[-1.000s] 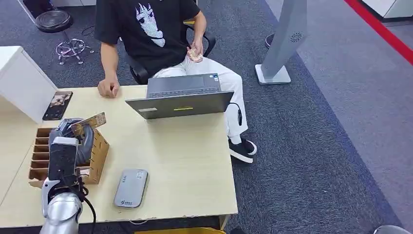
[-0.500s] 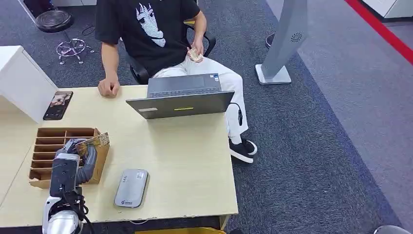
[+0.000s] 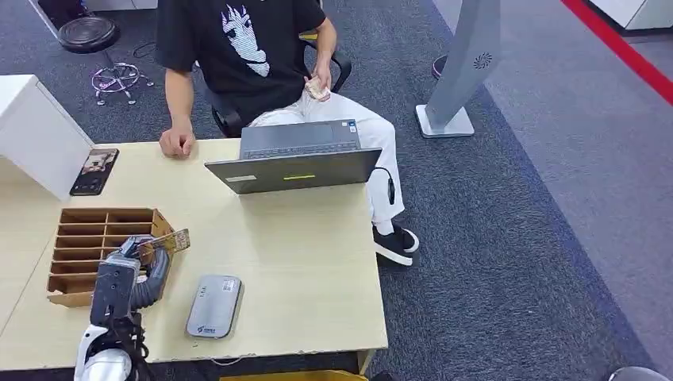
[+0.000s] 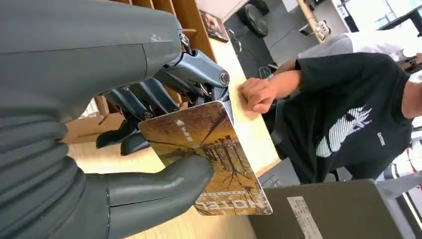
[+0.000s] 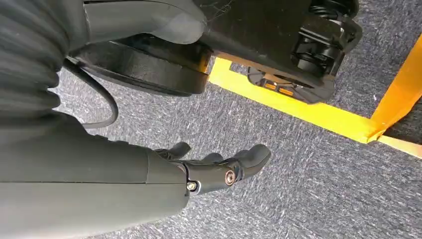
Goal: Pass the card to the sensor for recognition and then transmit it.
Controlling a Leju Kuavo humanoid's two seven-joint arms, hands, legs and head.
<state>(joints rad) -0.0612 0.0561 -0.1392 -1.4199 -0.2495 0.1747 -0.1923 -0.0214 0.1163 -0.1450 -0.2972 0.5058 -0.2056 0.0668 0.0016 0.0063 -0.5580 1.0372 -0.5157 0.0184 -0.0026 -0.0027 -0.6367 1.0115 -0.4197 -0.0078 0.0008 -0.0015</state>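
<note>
My left hand (image 3: 144, 263) pinches a brown hotel card (image 3: 168, 242) printed with autumn trees, holding it just above the right edge of the wooden slotted card box (image 3: 79, 238). In the left wrist view the thumb and fingers (image 4: 164, 89) clamp the card (image 4: 214, 159) flat between them. The grey card sensor (image 3: 214, 306) lies on the table near its front edge, to the right of my hand and a short way off. My right hand (image 5: 219, 169) hangs by my side over the carpet, fingers apart and holding nothing.
A person in a black T-shirt (image 3: 238, 48) sits across the table behind an open grey laptop (image 3: 295, 163), one hand (image 3: 178, 144) resting on the tabletop. A phone (image 3: 94, 171) lies beside a white box (image 3: 36, 131) at the far left. Bare tabletop (image 3: 301, 262) spreads right of the sensor.
My left hand has carried the card toward me and to the right, nearer the sensor. The person and the laptop stay put.
</note>
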